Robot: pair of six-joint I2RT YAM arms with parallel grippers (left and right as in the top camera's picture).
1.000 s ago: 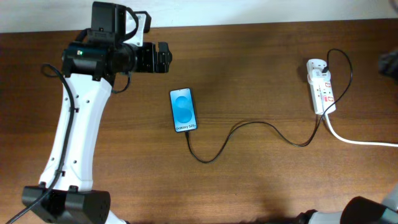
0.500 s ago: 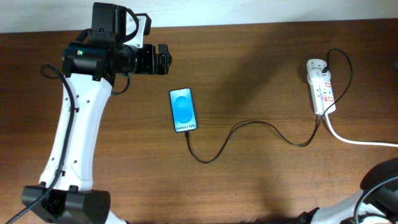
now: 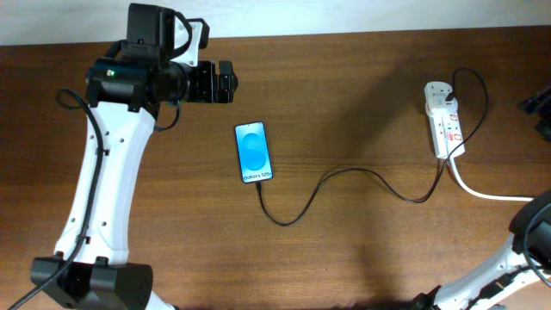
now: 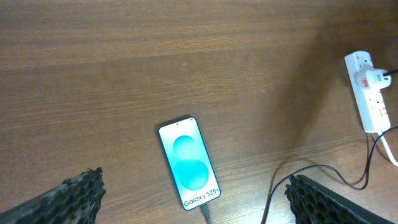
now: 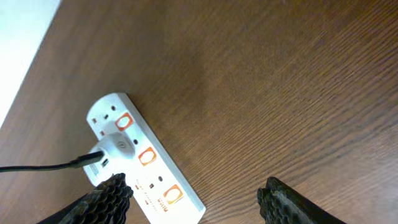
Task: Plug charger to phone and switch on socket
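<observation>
On the brown wooden table (image 3: pixel 362 69), seen from overhead, the phone (image 3: pixel 254 152) lies flat left of centre with its blue screen lit. The charger (image 3: pixel 344 170) runs from the phone's lower end in loose curves across the wood to the right. There it loops round the far end of the socket (image 3: pixel 445 125) to a white plug (image 3: pixel 437 90) seated in it. The socket lies near the right edge, well apart from the phone, and a thick white cord (image 3: pixel 491 195) trails off from its near end. The left gripper (image 3: pixel 229 80) hangs beyond the phone, up and to its left, touching nothing. Only a little of the right arm (image 3: pixel 527 226) shows at the right edge. Nothing lies between phone and socket but bare wood and the cable.

In the left wrist view, the two dark fingers (image 4: pixel 71 196) stand at the lower corners, spread as wide as they go and empty. The phone lies between them on the table below. The charger's tip meets the phone's bottom edge. The socket sits far off at the upper right.

In the right wrist view, the right gripper (image 5: pixel 194 182) hovers to the right of the socket, its fingers (image 5: pixel 102 199) well apart and holding nothing. The plug sits in the second outlet, with the black cable leading off left. Red-marked switches sit beside the outlets; I cannot tell how they are set.
</observation>
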